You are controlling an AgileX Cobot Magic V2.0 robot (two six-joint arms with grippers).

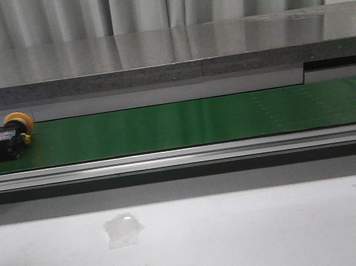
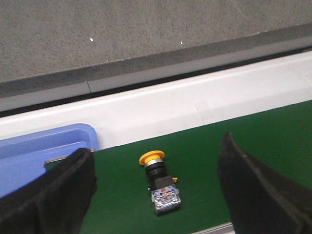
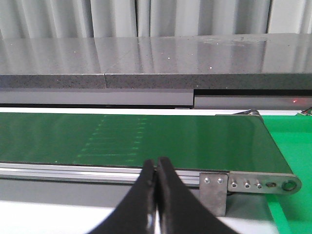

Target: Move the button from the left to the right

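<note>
Green belt point(image 1: 183, 124): button point(image 1: 6, 138) lies far left; left gripper point(image 2: 156, 195) spread above it, not yet at the body; right gripper point(image 3: 157, 195) pressed together.

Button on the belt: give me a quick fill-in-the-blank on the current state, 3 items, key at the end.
1. The button lies on its side on the ____ conveyor belt.
2. The left tool is ____, its fingers not yet at the button.
3. The right tool is ____, holding nothing.

Missing words: green; open; shut

yellow-capped button point(image 1: 8, 137) on its side, belt's far left
</note>
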